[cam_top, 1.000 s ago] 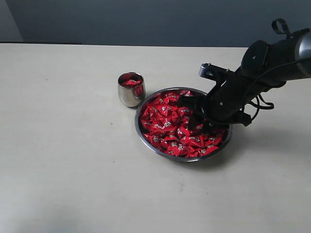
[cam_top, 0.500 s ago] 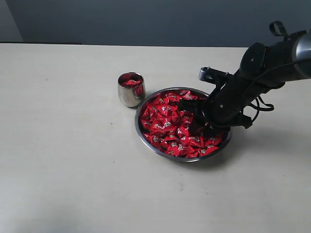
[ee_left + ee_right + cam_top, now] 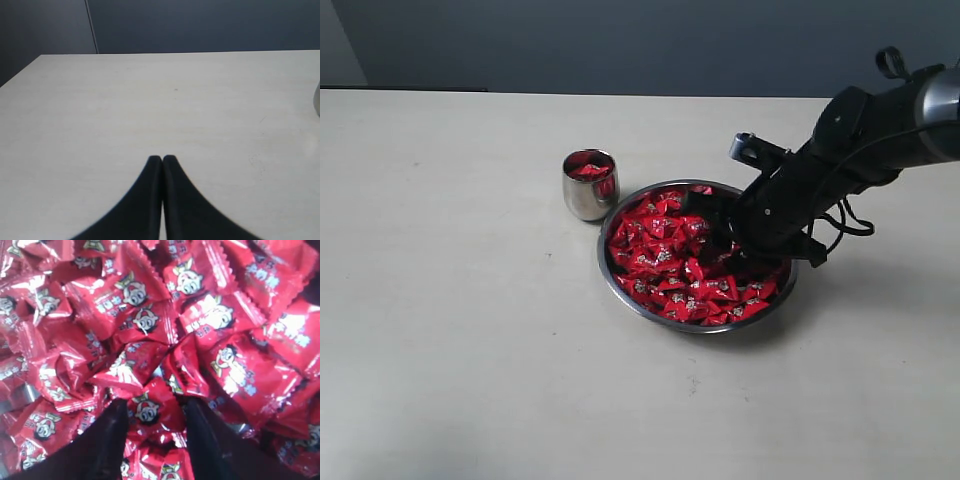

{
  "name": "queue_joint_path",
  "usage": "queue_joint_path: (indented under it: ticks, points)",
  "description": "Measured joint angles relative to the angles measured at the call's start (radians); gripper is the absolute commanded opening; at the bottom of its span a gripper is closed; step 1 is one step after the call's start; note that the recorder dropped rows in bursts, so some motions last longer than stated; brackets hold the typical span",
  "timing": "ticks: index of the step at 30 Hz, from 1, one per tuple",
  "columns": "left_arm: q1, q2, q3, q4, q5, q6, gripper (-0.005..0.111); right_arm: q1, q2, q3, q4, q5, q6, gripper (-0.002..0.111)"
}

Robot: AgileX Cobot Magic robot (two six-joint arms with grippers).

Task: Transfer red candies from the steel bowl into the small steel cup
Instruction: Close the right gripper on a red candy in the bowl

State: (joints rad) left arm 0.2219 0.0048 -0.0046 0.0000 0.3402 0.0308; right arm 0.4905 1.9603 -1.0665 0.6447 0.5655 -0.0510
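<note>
Moved: right gripper [image 3: 708, 224] has hardly moved over the pile since a second ago; bowl [image 3: 620, 296] and cup [image 3: 590, 185] have kept their places.
Right gripper: low over the candies [image 3: 655, 250], inside the bowl, just on the 12 o'clock side of its centre. In the wrist view the gripper [image 3: 155, 405] has its two dark fingers [image 3: 107, 440] spread, with one candy lying between the tips. The frames do not show any pinch on it.
Right arm: the arm [image 3: 850, 140] is black and cabled. It reaches down into the bowl from 2 o'clock and hides part of the bowl's 3 o'clock side.
Left gripper: seen only in its own wrist view. The gripper [image 3: 162, 159] has its tips pressed together with nothing between them, above bare counter [image 3: 150, 100].
Candies: shiny red crinkled wrappers fill the bowl almost to the rim. Close up, the candies [image 3: 200, 315] each carry a small pale cartoon face and lie overlapping at all angles. A few more show inside the cup.
Bowl: wide, shallow steel, sitting on the counter [image 3: 470, 330] right of the middle of the exterior view.
Cup: small, upright, polished steel, at 10 o'clock of the bowl and just beside its rim. Whether the two touch cannot be told.
Counter: pale and matt, running back to a dark wall [image 3: 620, 40] at 12 o'clock.
</note>
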Motion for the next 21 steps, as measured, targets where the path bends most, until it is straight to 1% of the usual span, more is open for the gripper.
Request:
queue_joint_path:
  ticks: [21]
  points:
    - [0.0, 0.0, 0.0, 0.0, 0.0, 0.0, 0.0, 0.002, 0.035, -0.094, 0.0, 0.084, -0.011, 0.04]
